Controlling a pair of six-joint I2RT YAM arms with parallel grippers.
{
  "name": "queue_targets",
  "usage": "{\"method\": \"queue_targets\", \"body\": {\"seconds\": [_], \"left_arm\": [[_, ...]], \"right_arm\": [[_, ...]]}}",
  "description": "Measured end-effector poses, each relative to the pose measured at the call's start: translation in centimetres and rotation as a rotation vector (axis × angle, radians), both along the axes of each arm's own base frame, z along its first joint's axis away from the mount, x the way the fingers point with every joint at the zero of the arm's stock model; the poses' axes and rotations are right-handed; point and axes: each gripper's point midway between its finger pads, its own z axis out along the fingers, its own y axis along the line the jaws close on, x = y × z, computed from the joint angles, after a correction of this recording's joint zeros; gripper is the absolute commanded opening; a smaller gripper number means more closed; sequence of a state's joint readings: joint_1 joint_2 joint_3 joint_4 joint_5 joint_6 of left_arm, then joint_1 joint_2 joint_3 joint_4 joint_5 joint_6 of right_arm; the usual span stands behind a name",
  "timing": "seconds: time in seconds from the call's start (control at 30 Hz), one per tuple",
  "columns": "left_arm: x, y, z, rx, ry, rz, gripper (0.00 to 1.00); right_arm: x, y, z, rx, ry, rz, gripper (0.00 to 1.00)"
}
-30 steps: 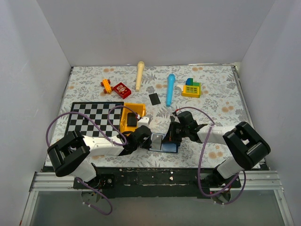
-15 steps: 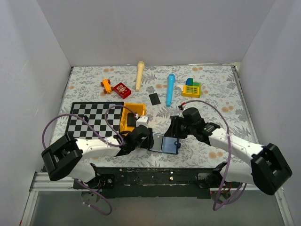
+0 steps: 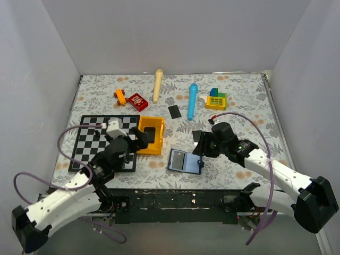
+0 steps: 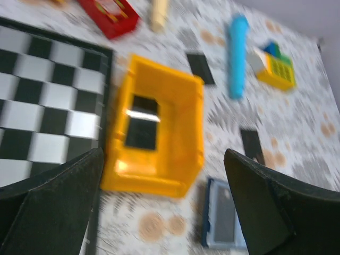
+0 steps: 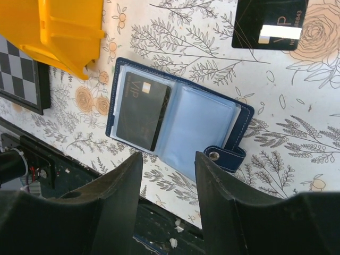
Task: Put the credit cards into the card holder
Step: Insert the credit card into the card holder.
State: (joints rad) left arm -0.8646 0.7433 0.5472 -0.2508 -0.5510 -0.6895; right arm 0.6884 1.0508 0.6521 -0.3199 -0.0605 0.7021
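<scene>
The card holder [image 3: 185, 161] lies open and flat on the floral cloth, its blue clear pockets facing up [image 5: 183, 125]. One black credit card [image 5: 142, 114] sits in its left pocket. A second credit card [image 5: 270, 21] lies loose on the cloth just beyond the holder [image 3: 197, 136]. My right gripper [image 3: 202, 150] hovers over the holder's right edge, open and empty [image 5: 169, 159]. My left gripper [image 3: 137, 142] is wide open and empty [image 4: 163, 159], to the holder's left and above the yellow bin's left edge. The left wrist view is blurred.
A yellow bin [image 3: 150, 135] with a dark flat piece inside [image 4: 143, 125] stands left of the holder, beside a chessboard [image 3: 98, 141]. Farther back lie another black card [image 3: 173, 111], a blue cylinder [image 3: 192, 101], a cream stick [image 3: 158, 85], a red block [image 3: 138, 101] and toy bricks [image 3: 217, 99].
Both grippers have opened and let go at the card holder. The left arm has drawn back to the left, over the chessboard. The right arm has shifted right. The holder stays open.
</scene>
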Motion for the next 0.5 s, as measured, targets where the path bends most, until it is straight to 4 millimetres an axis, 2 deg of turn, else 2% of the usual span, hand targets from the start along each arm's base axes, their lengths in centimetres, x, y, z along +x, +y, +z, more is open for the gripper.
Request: {"method": "queue_targets", "body": {"seconds": [0.1,0.17,0.23,0.4,0.5], "left_arm": [[1.4,6.5,0.9,0.029,-0.115,0.214,0.98],[1.9,9.8,0.4,0.086,-0.181,0.327,0.98],[2.4,11.7,-1.0,0.168,-0.230,0.394,0.98],[3.4,16.6,-6.6,0.412,-0.203,0.531,0.98],[4.2,19.9,-7.6,0.491,-0.168,0.648,0.98]], "right_arm": [[-0.4,-0.5,-0.3,-0.031,0.013,0.006,0.54],[-0.6,-0.8,-0.2,-0.048,0.019,0.013,0.54],[-0.6,-0.9,0.1,-0.060,0.018,0.016,0.55],[0.6,-1.6,0.9,-0.116,-0.014,-0.004,0.56],[2.3,-0.9,2.9,-0.130,-0.045,-0.006,0.60]]}}
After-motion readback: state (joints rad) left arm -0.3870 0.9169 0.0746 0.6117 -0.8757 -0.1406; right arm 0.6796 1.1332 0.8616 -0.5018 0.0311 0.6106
